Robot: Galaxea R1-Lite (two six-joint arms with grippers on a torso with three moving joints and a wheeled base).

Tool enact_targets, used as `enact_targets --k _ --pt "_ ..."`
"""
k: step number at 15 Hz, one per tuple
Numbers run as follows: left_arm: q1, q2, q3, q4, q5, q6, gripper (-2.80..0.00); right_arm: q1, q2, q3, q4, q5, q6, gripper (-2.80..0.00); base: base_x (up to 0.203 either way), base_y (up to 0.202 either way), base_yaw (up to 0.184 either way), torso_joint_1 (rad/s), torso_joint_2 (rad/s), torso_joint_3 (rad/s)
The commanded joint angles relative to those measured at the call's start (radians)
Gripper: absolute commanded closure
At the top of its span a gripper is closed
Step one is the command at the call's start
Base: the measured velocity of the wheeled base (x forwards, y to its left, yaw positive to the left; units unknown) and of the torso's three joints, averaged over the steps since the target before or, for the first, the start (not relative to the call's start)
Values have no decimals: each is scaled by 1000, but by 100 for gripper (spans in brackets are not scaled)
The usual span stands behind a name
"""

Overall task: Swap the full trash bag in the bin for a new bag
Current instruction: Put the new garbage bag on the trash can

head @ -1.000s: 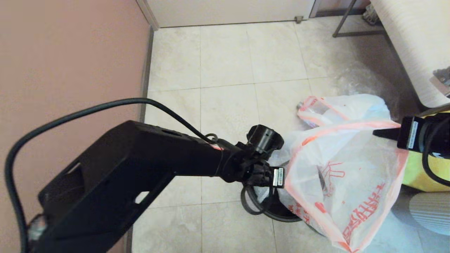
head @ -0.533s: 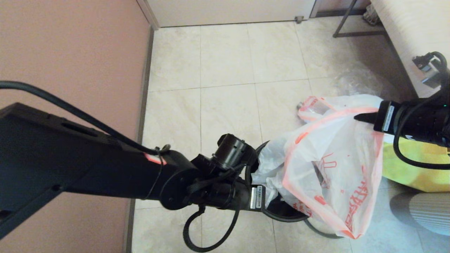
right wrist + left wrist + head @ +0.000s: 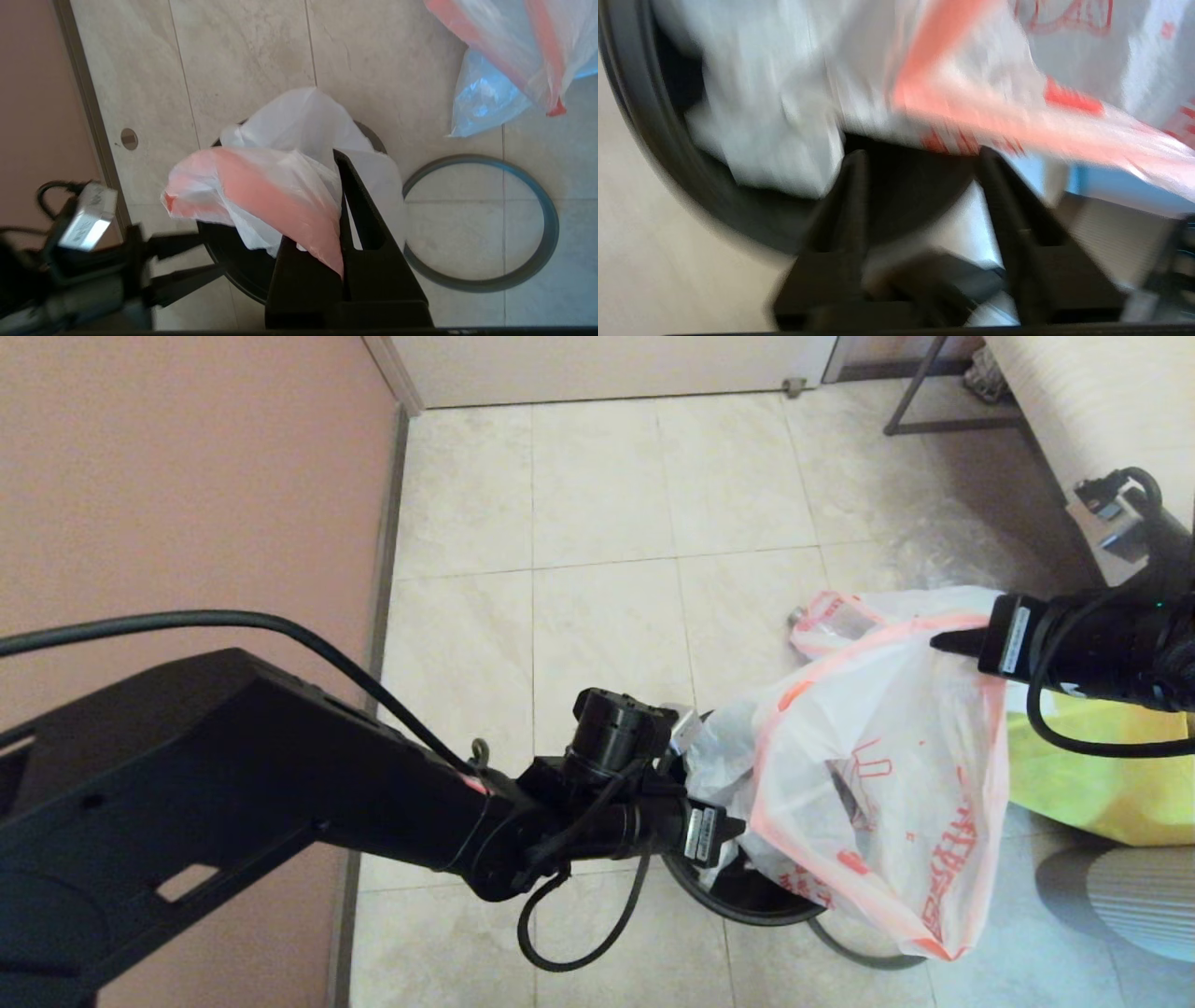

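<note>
Hanging into bin (image 3: 747, 901): new bag (image 3: 878, 784).

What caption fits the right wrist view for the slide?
Right gripper pinches the new bag's hem above the bin; open left gripper alongside, grey hoop on floor.

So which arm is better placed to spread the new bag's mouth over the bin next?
Probably the left: the left gripper is open at the bin, beside the new bag; the right gripper is clamped on its hem.

White bag (image 3: 878, 784), pink-orange hem, red print; black bin (image 3: 747, 896).
</note>
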Motion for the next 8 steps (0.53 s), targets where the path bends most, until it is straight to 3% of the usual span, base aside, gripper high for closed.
enact_targets --k 1,8 --pt "11 67 -42 -20 -9 25 -280 0 3 -10 -1 1 2 0 0 0 0 0 0 0" --pt "-23 124 -199 -82 -50 44 -280 1 9 -35 -1 5 4 0 0 0 0 0 0 0"
